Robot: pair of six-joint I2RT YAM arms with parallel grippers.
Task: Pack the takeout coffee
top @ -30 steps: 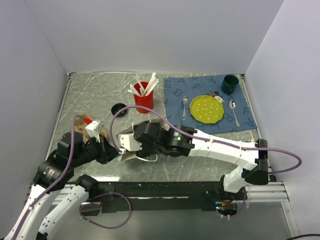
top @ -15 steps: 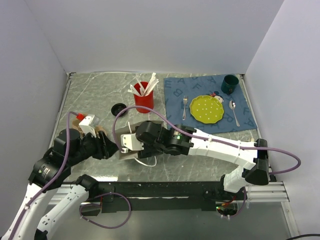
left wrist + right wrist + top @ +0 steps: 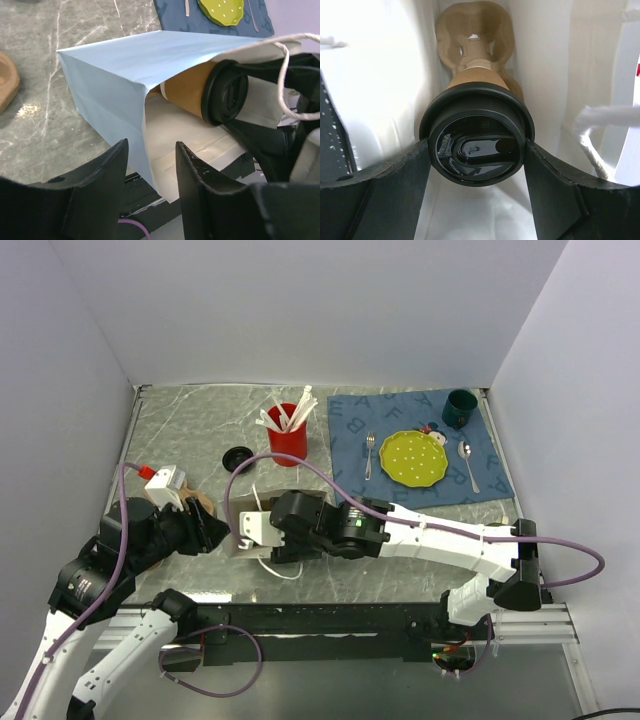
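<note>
A pale blue paper bag (image 3: 115, 70) stands upright with its mouth facing up. The takeout coffee (image 3: 192, 95), brown paper with a black lid (image 3: 476, 125), sits halfway into that mouth, lid outward. My right gripper (image 3: 476, 148) is shut on it, a finger pressed against each side of the lid. Seen from above, that gripper (image 3: 262, 532) is at the bag (image 3: 243, 530). My left gripper (image 3: 151, 146) is open just before the bag's rim, holding nothing. A brown pulp cup carrier (image 3: 472, 30) rests at the bag's bottom.
At the back stand a red cup of white utensils (image 3: 288, 438) and a loose black lid (image 3: 238, 455). A blue placemat (image 3: 350, 420) on the right bears a yellow-green plate (image 3: 413, 457), fork (image 3: 369, 455), spoon (image 3: 467, 462) and dark green mug (image 3: 460, 408). A brown paper object (image 3: 5, 80) lies left of the bag.
The right gripper has held the coffee nearly still in the bag's mouth. The left arm has drawn back and up to the left, away from the bag.
</note>
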